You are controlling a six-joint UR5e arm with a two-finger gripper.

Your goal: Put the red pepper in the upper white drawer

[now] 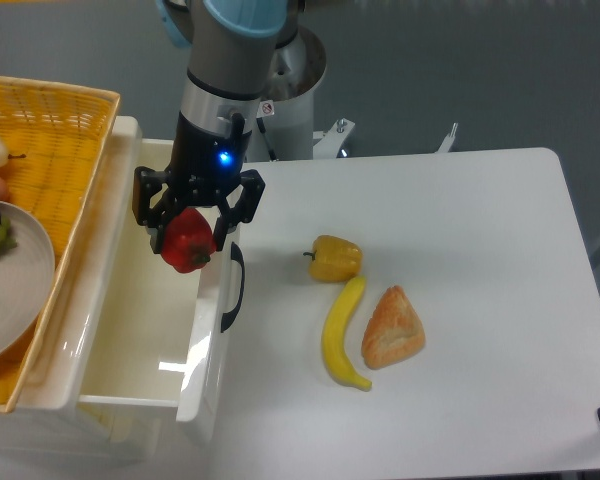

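Note:
The red pepper is glossy and rounded, held between the black fingers of my gripper, which is shut on it. It hangs over the right side of the open upper white drawer, close to the front panel with the dark curved handle. The pepper is clear of the drawer floor. The drawer's glossy white inside shows only reflections.
A yellow pepper, a banana and an orange-brown triangular pastry lie on the white table to the right. A yellow woven basket with a plate and produce sits left of the drawer.

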